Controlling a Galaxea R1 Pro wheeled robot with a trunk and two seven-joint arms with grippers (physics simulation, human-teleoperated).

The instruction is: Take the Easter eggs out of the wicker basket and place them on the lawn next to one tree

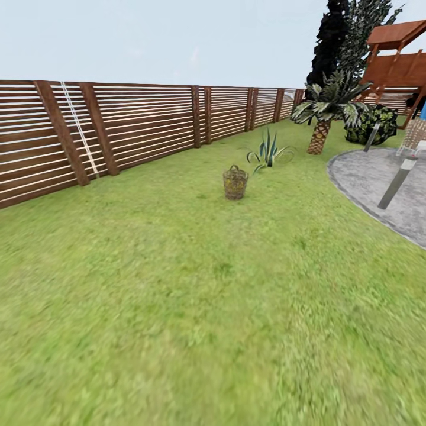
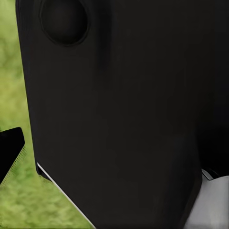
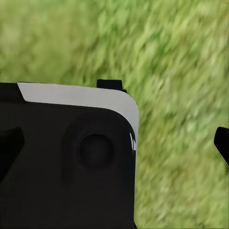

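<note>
Green, mottled grass of the lawn point(image 1: 177, 307) fills the near ground in the head view, running up to a brown slatted wooden fence point(image 1: 142, 127) along the left and back. The wicker basket point(image 1: 235, 183) stands upright on the lawn well ahead, near the middle of the view, apart from the fence. Flecks of yellow show through its open weave, but it is too small to tell the eggs one from another. Just beyond it grows a spiky blue-green plant point(image 1: 269, 151), and further right a short palm point(image 1: 324, 115) with a criss-cross patterned trunk. Behind the palm rises a near-black tree point(image 1: 330, 41) beside one with dark green foliage point(image 1: 367, 29). A grey paved area point(image 1: 378, 183) curves in from the right, with two slanted grey posts point(image 1: 397, 182) on it. A reddish-brown wooden play structure point(image 1: 399, 56) stands at the far right, with a dark green bush point(image 1: 373, 123) at its foot.

No writing, brand or label can be read anywhere.

In the left wrist view a black robot body panel point(image 2: 124, 109) is close to the camera, with grass at the edge; whether the left hand is wide or narrow cannot be told. In the right wrist view a black casing with a white edge point(image 3: 67, 157) sits over blurred grass, and the right hand's state cannot be told either.
</note>
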